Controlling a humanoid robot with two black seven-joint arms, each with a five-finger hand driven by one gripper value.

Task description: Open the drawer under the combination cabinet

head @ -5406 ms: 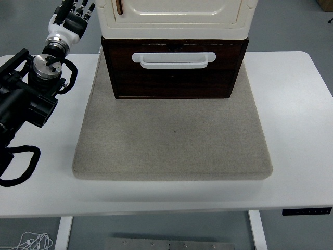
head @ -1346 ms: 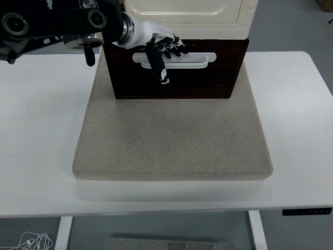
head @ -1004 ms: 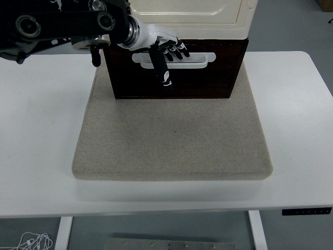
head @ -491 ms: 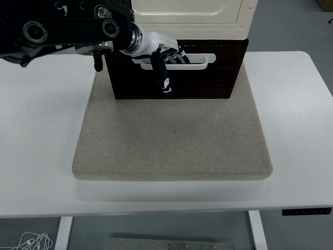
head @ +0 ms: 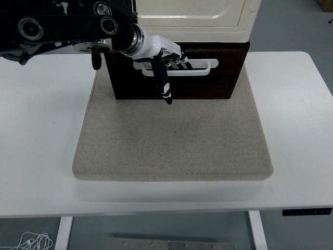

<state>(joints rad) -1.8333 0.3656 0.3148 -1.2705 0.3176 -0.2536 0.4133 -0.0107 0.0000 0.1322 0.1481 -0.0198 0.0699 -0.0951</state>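
The left hand (head: 165, 58) hooks its curled fingers through the white handle (head: 179, 67) of the dark drawer (head: 208, 83), thumb pointing near. The drawer sits under the cream cabinet (head: 192, 15); its inside is hidden

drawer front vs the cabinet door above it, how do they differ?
The drawer is dark brown wood; the cabinet door above is cream. The drawer carries a white bar handle, gripped by the left hand; the cabinet door is untouched and no handle shows on its visible part. The drawer sits on the grey mat; the cabinet door is cut off by the picture's top. Both face the robot.
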